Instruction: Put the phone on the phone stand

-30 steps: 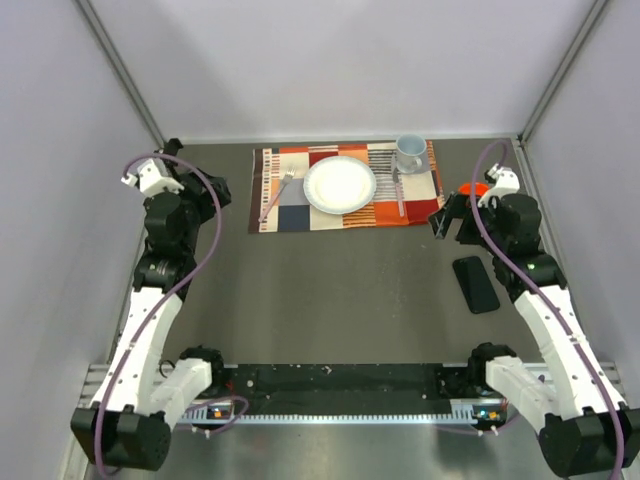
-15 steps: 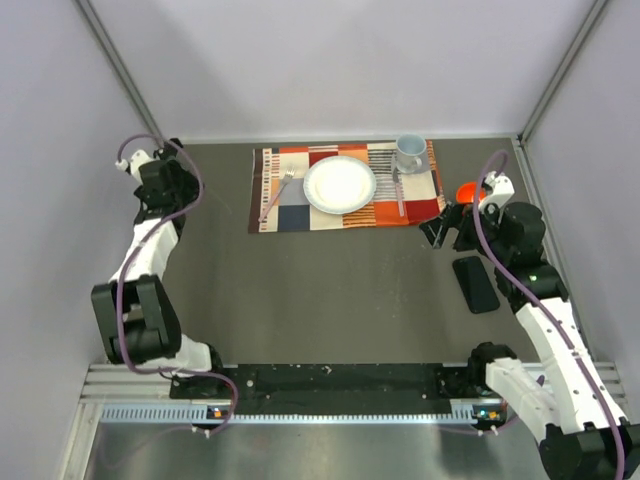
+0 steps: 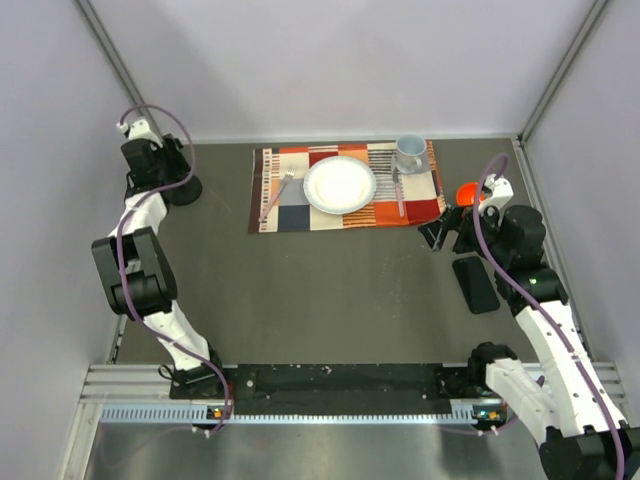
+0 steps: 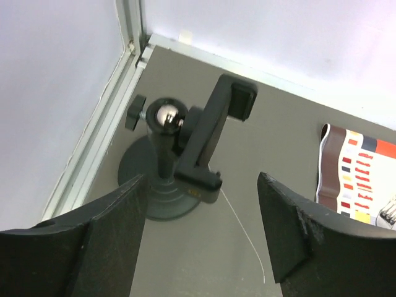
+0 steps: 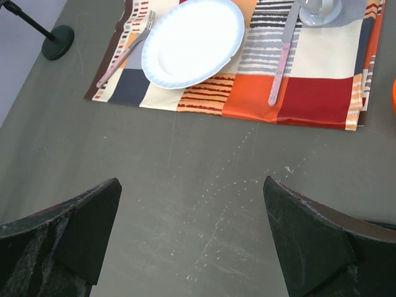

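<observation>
The left gripper [image 4: 201, 179] is wide open and holds nothing. Its two fingers [image 4: 105, 235] sit one on each side of the phone stand [image 4: 179, 154] but do not touch it. I think it is there to grab the stand, either to keep it from tipping or to carry it closer.

The stand is upright in the far left corner of the table [image 3: 330, 290], with its round foot flat and its little cradle leaning to one side. The cradle is empty.

The right gripper [image 5: 192, 185] is wide open too, and nothing is between its fingers. It points nearly level, out over bare table, near the edge of the striped placemat [image 5: 322, 93].

The phone [image 3: 476, 284] lies flat on the table on the right side, just beside the right arm and a bit nearer than that gripper. It is well apart from the stand, so one of the two has to cross the table. The right gripper looks ready to pick the phone up, since it is the closer one.

On the placemat are a white plate [image 3: 340, 184], a fork [image 3: 277, 193] and a cup [image 3: 409, 152]. They are not part of this job, so they should be left alone.
</observation>
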Motion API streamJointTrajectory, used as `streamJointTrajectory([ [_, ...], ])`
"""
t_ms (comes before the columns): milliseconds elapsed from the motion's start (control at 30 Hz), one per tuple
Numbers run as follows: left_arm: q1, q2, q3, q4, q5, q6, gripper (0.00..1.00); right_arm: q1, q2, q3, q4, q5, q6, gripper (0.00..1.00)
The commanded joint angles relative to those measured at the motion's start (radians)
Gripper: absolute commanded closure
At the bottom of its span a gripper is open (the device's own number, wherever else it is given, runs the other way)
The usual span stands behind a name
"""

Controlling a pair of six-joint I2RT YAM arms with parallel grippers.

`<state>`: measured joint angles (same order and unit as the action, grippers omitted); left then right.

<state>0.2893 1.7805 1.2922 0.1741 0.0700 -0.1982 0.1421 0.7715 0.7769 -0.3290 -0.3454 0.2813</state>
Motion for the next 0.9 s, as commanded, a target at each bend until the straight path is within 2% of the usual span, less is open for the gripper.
streamJointTrajectory([
  [0, 0.001, 0.016, 0.099, 0.019, 0.097, 0.121, 0.3, 0.007, -0.015, -0.002, 0.05, -0.014, 0.002, 0.01],
  [33, 0.001, 0.014, 0.105, 0.016, 0.106, 0.125, 0.36, 0.007, -0.014, -0.002, 0.051, -0.012, 0.004, 0.01],
  [133, 0.001, 0.013, 0.107, 0.011, 0.113, 0.137, 0.44, 0.007, -0.008, -0.001, 0.051, -0.014, 0.002, 0.01],
  [267, 0.001, 0.02, 0.102, 0.002, 0.111, 0.118, 0.49, 0.005, -0.006, -0.001, 0.053, -0.015, 0.004, 0.01],
  [433, 0.001, 0.037, 0.111, -0.01, 0.105, 0.102, 0.45, 0.007, -0.012, -0.001, 0.048, -0.014, 0.004, 0.01],
  [567, -0.001, 0.042, 0.121, -0.018, 0.082, 0.097, 0.5, 0.007, -0.011, -0.001, 0.047, -0.012, 0.004, 0.01],
  [633, 0.001, 0.04, 0.137, -0.036, 0.057, 0.095, 0.71, 0.007, -0.012, -0.005, 0.05, -0.012, 0.004, 0.01],
  [700, -0.001, 0.03, 0.159, -0.071, 0.024, 0.051, 1.0, 0.005, -0.008, -0.005, 0.05, -0.01, 0.004, 0.01],
  [867, -0.018, -0.061, 0.15, -0.102, -0.061, -0.228, 1.0, 0.007, 0.002, -0.004, 0.05, 0.002, 0.002, 0.01],
])
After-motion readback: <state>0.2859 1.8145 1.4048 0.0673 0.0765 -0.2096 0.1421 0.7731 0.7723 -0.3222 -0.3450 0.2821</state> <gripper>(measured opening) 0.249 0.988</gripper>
